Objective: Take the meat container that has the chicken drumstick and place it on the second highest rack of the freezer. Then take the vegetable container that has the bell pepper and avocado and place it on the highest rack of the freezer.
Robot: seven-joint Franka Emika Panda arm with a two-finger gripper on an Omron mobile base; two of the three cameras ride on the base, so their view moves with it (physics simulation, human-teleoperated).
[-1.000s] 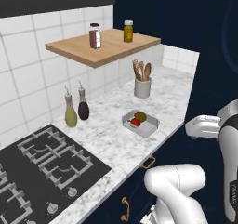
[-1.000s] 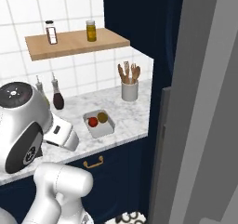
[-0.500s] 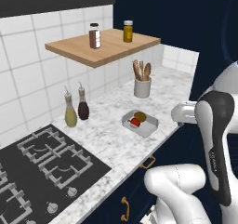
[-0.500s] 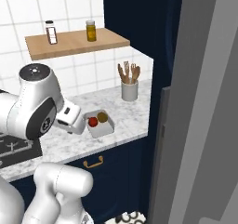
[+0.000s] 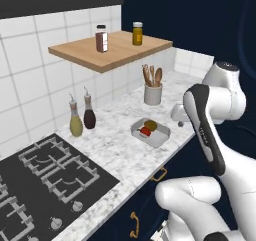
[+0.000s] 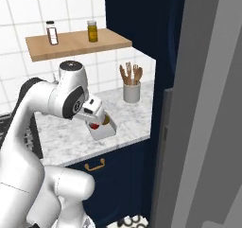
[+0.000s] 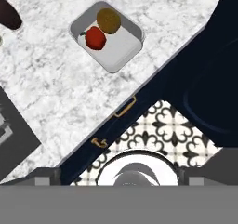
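Gripper point(image 6: 97, 116) fully open, holding nothing, in front of vegetable container point(image 7: 107, 36) near the counter's point(image 7: 56, 93) front edge.

Vegetable container point(image 6: 105, 129) partly hidden behind arm in right base view; dark bottle point(image 7: 9, 14) cut off by frame edge in hand view.

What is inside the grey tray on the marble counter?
The tray holds a red bell pepper and an olive-brown avocado side by side at one end; the rest of its floor is bare. In the right base view the arm covers part of it.
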